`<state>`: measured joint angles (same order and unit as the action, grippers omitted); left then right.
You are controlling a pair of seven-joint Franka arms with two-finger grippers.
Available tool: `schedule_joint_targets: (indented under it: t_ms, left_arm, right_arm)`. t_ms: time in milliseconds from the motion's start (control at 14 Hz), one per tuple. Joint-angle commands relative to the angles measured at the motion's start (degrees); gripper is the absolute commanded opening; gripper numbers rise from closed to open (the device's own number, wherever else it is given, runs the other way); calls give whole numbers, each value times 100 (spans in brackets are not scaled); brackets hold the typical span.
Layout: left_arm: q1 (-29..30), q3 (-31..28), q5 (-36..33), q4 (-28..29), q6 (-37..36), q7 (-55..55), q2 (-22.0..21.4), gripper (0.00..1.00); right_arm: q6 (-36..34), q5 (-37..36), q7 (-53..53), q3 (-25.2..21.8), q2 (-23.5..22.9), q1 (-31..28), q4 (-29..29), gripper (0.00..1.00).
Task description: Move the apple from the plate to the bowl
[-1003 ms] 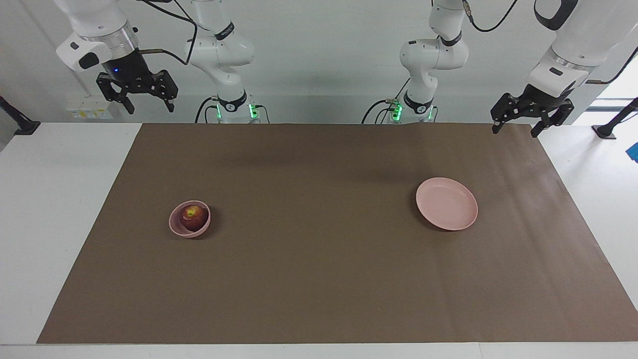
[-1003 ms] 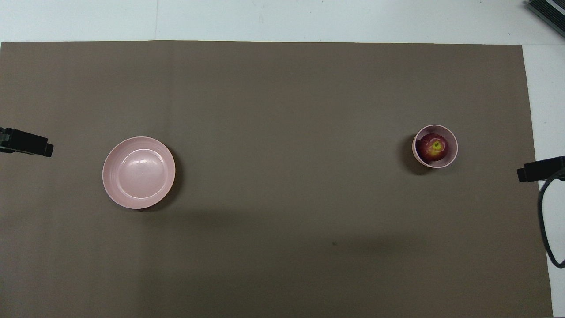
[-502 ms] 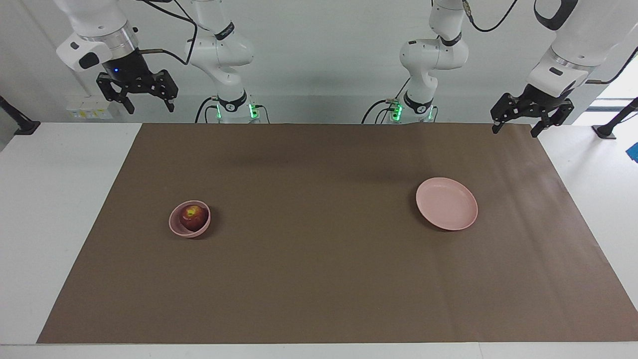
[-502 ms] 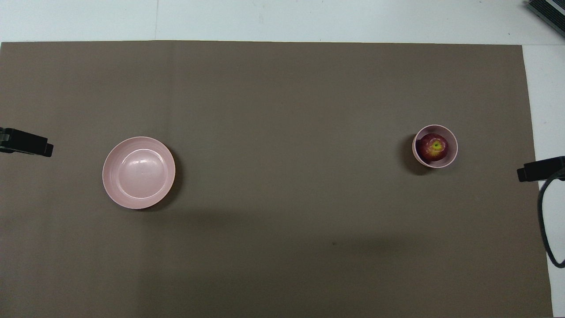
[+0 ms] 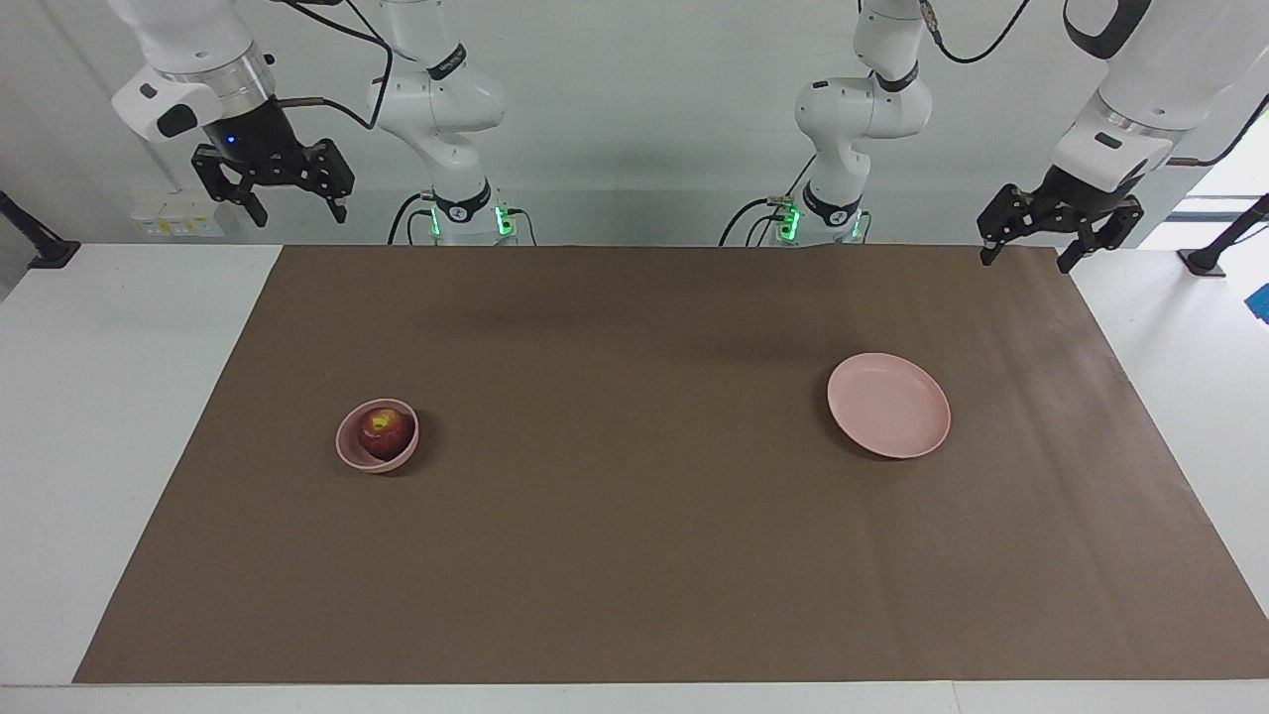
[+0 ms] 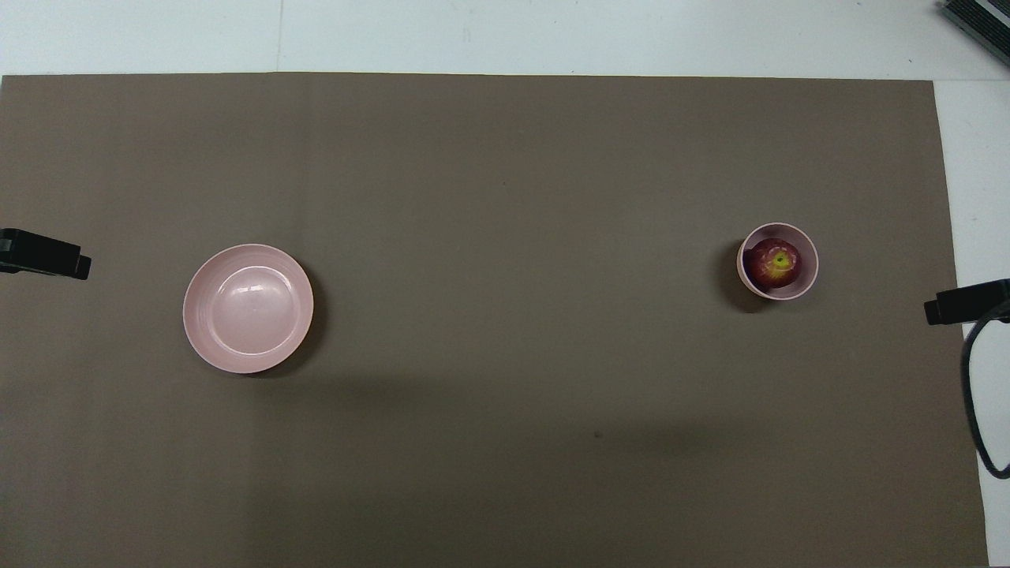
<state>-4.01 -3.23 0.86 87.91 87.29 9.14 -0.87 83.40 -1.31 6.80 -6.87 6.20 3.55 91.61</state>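
The dark red apple (image 5: 385, 427) (image 6: 774, 263) with a yellowish patch sits inside the small deep pink bowl (image 5: 350, 448) (image 6: 810, 272), toward the right arm's end of the table. The wide flat pink plate (image 5: 888, 405) (image 6: 248, 308) is empty, toward the left arm's end. My left gripper (image 5: 1031, 241) is open and empty, raised over the middle of the mat's left end. My right gripper (image 5: 294, 206) is open and empty, raised high at its own end. In the overhead view only a dark tip of the left gripper (image 6: 43, 258) and of the right gripper (image 6: 963, 303) show.
A brown mat (image 5: 634, 555) (image 6: 505, 173) covers most of the white table (image 5: 109, 377). A black cable (image 6: 974, 410) loops at the right arm's end in the overhead view. The arm bases stand at the robots' edge of the table.
The left gripper has drawn back very slightly toward its end of the table. The apple, bowl and plate have not moved.
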Motion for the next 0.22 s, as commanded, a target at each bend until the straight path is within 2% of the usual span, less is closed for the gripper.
schedule_joint_targets:
  t_ms: [0, 143]
  left_arm:
    - [-29, -63, -60, -37, 25, 26, -36, 100]
    - [-38, -55, -60, -37, 17, 35, -36, 100]
  right_arm:
    - [44, 131, -126, 36, -14, -39, -21, 100]
    - [44, 131, -126, 36, -14, -39, -21, 100]
